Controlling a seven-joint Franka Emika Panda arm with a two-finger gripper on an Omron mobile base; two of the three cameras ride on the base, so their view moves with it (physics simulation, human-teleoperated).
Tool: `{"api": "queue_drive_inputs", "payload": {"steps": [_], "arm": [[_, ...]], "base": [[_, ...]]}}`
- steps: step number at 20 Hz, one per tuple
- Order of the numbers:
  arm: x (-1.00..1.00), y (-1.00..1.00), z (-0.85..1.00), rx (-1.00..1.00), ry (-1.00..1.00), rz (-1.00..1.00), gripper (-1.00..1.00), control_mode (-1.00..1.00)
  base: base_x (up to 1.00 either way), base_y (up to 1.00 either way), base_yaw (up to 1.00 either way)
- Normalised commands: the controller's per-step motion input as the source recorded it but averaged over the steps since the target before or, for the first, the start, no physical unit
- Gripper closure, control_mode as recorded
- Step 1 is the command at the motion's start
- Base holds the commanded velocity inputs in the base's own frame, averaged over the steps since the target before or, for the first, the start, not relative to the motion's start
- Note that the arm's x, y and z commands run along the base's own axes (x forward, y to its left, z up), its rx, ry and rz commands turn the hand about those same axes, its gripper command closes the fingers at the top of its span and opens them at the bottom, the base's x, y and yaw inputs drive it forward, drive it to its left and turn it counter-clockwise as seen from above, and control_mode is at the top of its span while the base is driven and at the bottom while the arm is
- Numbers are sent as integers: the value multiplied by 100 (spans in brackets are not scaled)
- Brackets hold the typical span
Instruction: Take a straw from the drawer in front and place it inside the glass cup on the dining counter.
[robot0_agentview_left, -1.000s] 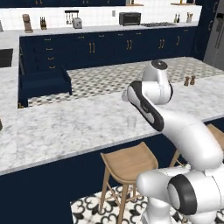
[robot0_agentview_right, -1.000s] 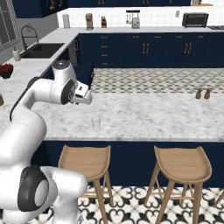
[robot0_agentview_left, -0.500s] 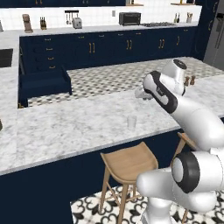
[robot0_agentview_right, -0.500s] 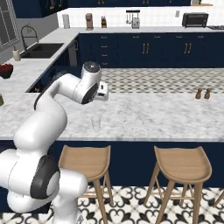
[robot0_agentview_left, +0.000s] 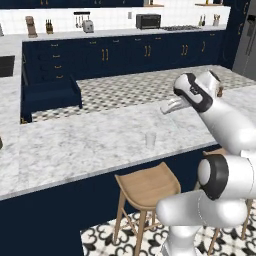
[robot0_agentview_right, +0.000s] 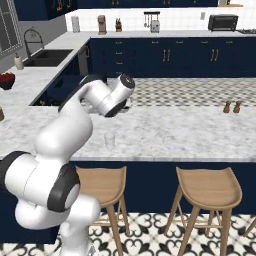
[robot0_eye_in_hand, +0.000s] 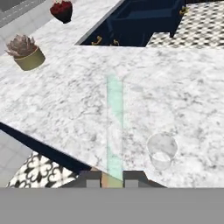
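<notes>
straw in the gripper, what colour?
Pale translucent green; the straw shows best in the hand view, held in the gripper.

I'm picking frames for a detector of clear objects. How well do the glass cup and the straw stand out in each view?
Hand view: glass cup is a faint outline against veined marble; the pale green straw, see-through, reads clearly between the fingers. Left base view: cup small, low contrast. Right base view: cup equally faint.
</notes>
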Motion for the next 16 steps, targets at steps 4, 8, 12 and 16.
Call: {"api": "queue_drive_inputs", "payload": {"steps": [4,8,12,16], "arm": [[0,5,-8,24,-8,31,100,-100],[3,11,-1,30,-6,29,100,-100],[20,0,-1,28,-7,24,100,-100],[11,2,0,24,-6,21,100,-100]], "base": [[0,0,0],[0,0,0],[0,0,0],[0,0,0]]}}
